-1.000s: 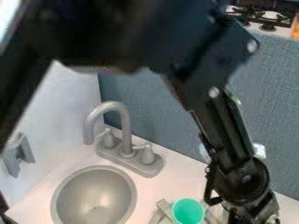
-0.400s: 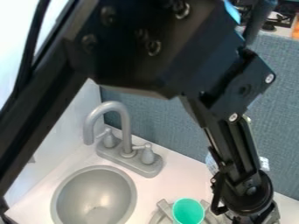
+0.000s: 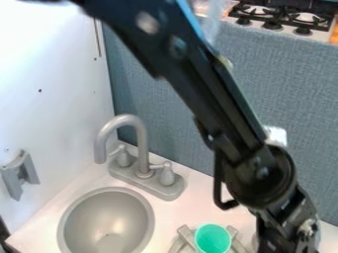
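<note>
At the lower right edge hangs the black gripper (image 3: 289,232), its lower end cut off by the bottom of the view. Just to its left is a teal cup (image 3: 212,238), open end up, on a grey rack (image 3: 182,243) beside the sink. A gap of counter lies between cup and gripper. The arm comes down from the top edge across the right half.
A grey round sink (image 3: 105,220) is at the lower left, with a grey faucet (image 3: 144,163) behind it. A grey holder (image 3: 20,174) is on the white wall. The blue-grey partition (image 3: 290,94) rises behind the counter, a stove (image 3: 280,17) beyond.
The upper arm has drawn back toward the top, uncovering the wall and stove. The wrist has shifted a little left and up from its place in the latest earlier frame. The cup has stayed put.
</note>
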You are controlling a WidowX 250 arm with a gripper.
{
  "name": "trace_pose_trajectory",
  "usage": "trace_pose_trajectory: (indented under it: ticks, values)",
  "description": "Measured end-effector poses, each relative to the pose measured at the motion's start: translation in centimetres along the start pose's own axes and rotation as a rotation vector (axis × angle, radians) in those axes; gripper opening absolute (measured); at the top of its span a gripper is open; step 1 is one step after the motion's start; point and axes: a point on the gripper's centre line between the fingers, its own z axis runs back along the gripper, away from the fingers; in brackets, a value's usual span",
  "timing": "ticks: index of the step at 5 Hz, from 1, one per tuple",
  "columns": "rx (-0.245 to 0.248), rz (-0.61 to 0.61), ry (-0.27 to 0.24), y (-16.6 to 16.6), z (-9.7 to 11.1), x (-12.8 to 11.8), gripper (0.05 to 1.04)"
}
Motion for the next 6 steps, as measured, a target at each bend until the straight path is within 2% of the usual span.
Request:
trace_pose_trajectory:
  ticks: [1, 2, 3, 4, 5, 6]
  values:
    - [0.017, -0.023, -0.056, -0.8, 2.1, 1.7, 0.888]
    - [-0.018, -0.073, -0.102, -1.3, 2.3, 5.8, 0.888]
    - [-0.084, -0.105, -0.045, -1.2, -0.9, 8.6, 0.888]
    - [-0.138, -0.102, 0.008, -1.1, -3.1, 10.0, 0.888]
    - [-0.159, -0.099, 0.021, -1.3, -3.8, 10.6, 0.887]
    - [-0.161, -0.09, 0.025, -1.3, -3.8, 10.6, 0.936]
